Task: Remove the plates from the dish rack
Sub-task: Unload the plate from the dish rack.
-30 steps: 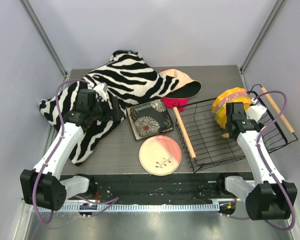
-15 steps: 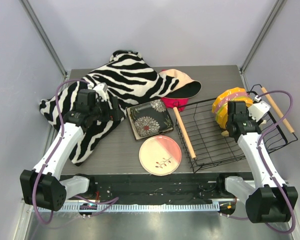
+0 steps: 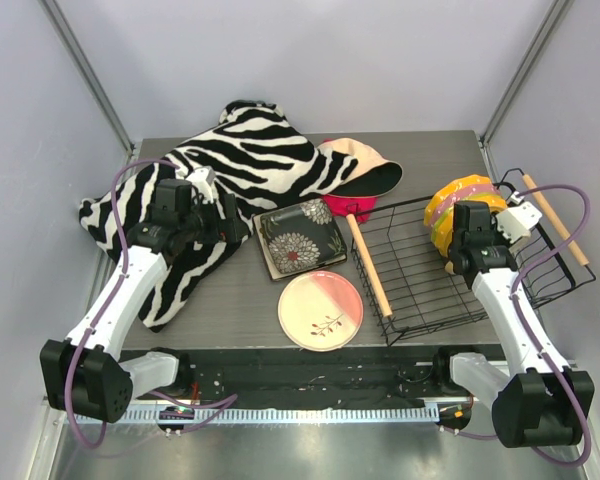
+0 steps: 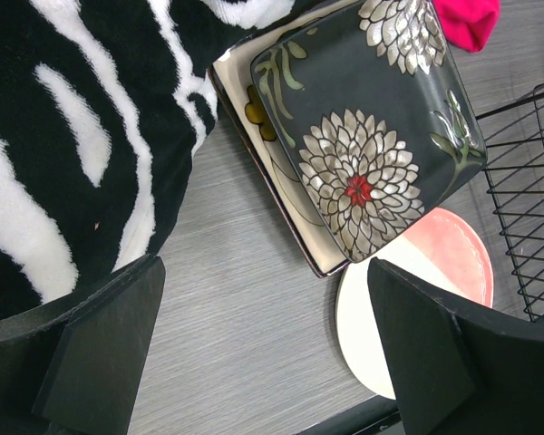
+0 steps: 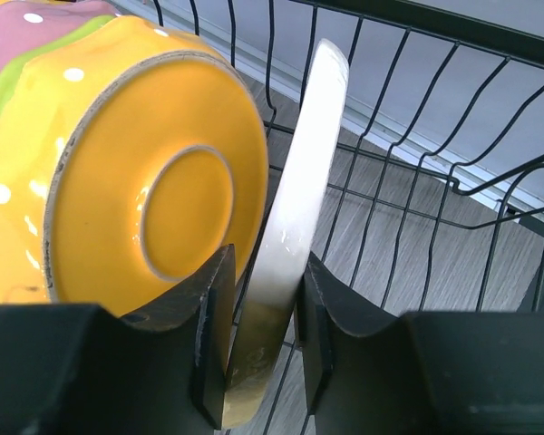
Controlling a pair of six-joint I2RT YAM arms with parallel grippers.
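The black wire dish rack (image 3: 420, 300) stands at the right with several plates on edge at its far end. My right gripper (image 5: 263, 272) is shut on the rim of a white-and-yellow plate (image 5: 308, 136), one pad on each face. Just left of it stands the orange dotted plate (image 5: 154, 181). In the top view my right gripper (image 3: 452, 240) sits against that stack (image 3: 460, 195). On the table lie a dark square flower plate (image 3: 298, 240) stacked on a cream square one (image 4: 272, 154), and a round pink-cream plate (image 3: 320, 310). My left gripper (image 4: 263, 353) hangs open above the table beside them, holding nothing.
A zebra-striped cloth (image 3: 220, 170) covers the back left, under my left arm. A peach hat (image 3: 365, 170) and a bright pink item (image 3: 348, 207) lie behind the square plates. The rack's wooden handles (image 3: 368, 265) (image 3: 555, 220) run along its left and right sides.
My right gripper's jaws have closed in on the plate's rim, and its wrist has shifted slightly. The left arm and the plates on the table have not moved.
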